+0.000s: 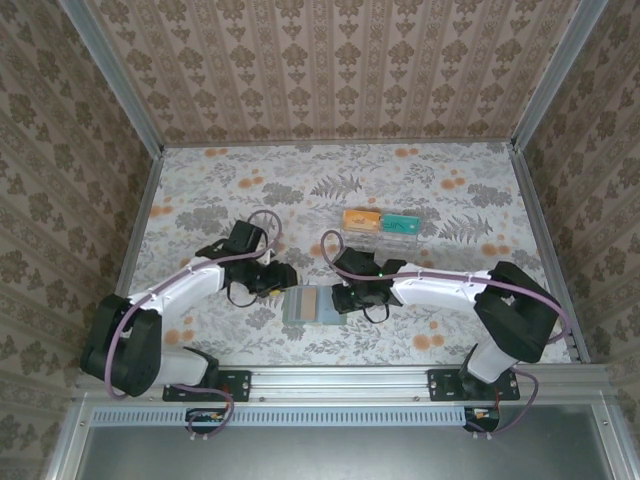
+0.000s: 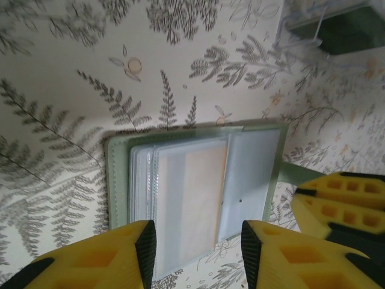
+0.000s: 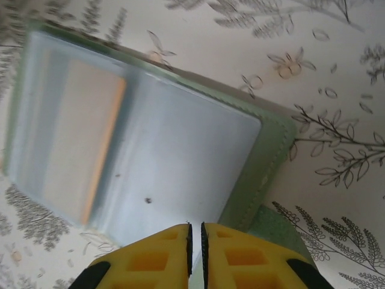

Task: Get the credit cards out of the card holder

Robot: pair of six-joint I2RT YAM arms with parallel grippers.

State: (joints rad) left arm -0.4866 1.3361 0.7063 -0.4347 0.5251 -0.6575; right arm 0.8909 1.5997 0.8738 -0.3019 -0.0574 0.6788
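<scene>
The wallet (image 1: 313,305) is laid open and flat on the flowered table (image 1: 250,190), between the two arms, so that its clear sleeves are turned upward. A tan card (image 2: 201,198) is seen inside one sleeve, not yet drawn out. The left gripper (image 2: 197,244) is held low over the wallet's near edge with its jaws partly apart, and nothing is seen clamped between them. The gap is lined up with the sleeve that holds the card, apparently so that the card's end can be taken. The right gripper (image 3: 194,241) is still moving at the opposite side, at the edge of the blue-grey inner panel, and its fingers (image 3: 150,259) are seen almost touching. The panel is not yet pinched. That side is apparently still to be pinned so that the wallet is not dragged along when the card is pulled.
</scene>
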